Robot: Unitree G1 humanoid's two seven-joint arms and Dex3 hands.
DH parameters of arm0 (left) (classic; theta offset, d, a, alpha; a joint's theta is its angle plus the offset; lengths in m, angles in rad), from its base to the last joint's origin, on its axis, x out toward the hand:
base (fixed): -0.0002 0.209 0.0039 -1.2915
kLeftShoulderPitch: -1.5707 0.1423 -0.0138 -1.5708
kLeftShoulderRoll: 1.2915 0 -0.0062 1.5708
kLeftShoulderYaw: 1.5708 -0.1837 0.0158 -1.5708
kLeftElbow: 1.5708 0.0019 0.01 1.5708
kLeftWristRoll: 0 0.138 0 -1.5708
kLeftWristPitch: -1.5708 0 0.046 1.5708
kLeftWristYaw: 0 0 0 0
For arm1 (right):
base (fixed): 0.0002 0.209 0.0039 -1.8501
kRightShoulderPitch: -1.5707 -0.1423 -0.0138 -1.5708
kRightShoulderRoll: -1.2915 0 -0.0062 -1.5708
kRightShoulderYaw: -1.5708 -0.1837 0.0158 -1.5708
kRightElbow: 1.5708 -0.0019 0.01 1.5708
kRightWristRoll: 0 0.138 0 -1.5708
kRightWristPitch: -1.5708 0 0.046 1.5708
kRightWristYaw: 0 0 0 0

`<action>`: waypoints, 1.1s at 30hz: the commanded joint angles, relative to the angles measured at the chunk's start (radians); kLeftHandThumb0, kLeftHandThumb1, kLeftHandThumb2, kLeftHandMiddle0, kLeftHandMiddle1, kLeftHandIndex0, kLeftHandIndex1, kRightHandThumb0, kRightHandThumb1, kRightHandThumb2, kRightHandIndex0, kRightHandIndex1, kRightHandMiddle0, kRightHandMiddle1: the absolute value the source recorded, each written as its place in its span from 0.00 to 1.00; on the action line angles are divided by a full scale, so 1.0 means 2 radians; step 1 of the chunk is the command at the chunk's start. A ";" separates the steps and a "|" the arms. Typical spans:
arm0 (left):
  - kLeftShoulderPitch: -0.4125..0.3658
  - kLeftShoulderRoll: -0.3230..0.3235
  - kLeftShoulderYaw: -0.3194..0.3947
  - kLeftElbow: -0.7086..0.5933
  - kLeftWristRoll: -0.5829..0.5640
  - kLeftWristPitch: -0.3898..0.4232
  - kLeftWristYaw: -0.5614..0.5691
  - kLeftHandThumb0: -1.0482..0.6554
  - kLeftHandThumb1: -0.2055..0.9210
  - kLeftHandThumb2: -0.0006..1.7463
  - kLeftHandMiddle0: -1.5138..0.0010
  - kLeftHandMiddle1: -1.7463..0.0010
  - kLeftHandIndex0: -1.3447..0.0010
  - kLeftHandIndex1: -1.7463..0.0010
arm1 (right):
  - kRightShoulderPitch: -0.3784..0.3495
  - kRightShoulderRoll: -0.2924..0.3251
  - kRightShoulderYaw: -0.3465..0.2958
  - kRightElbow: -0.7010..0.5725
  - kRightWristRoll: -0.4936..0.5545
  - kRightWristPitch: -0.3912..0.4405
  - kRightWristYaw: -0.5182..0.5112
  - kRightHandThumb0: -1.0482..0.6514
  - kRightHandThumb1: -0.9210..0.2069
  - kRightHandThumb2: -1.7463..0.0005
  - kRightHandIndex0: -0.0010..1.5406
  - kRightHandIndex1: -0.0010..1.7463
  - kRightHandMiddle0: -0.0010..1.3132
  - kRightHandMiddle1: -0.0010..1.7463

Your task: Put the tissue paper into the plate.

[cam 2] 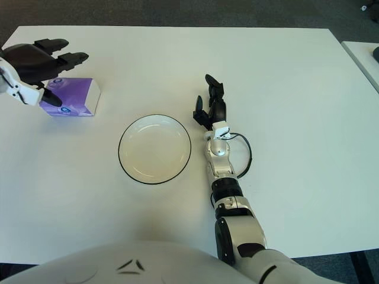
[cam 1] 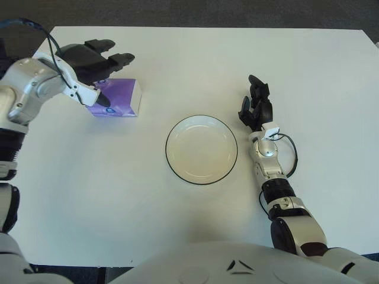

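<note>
The tissue paper is a purple pack point(cam 1: 121, 99) lying flat on the white table at the far left. My left hand point(cam 1: 102, 72) hovers over its left end with black fingers point(cam 1: 121, 58) spread past the pack's far side and the thumb down at its near-left corner; it does not clasp the pack. The white plate point(cam 1: 168, 148) with a dark rim sits empty in the middle of the table, to the right of the pack and nearer to me. My right hand point(cam 1: 254, 107) shows just right of the plate, fingers relaxed and holding nothing.
The white table point(cam 1: 118, 195) spreads wide around the plate. Its far edge point(cam 2: 189, 27) borders dark floor. A black cable loops beside my right wrist point(cam 1: 293, 155).
</note>
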 commanded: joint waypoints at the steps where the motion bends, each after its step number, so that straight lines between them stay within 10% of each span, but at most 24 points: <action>1: -0.009 -0.009 -0.018 0.033 0.009 -0.014 0.012 0.00 1.00 0.10 1.00 1.00 1.00 1.00 | 0.063 -0.006 -0.003 0.066 -0.004 -0.009 0.003 0.30 0.00 0.55 0.18 0.13 0.00 0.37; 33: -0.061 -0.049 -0.087 0.139 0.044 -0.019 0.003 0.00 1.00 0.08 1.00 1.00 1.00 1.00 | 0.062 -0.014 -0.012 0.074 0.003 -0.012 0.012 0.31 0.00 0.55 0.17 0.12 0.00 0.38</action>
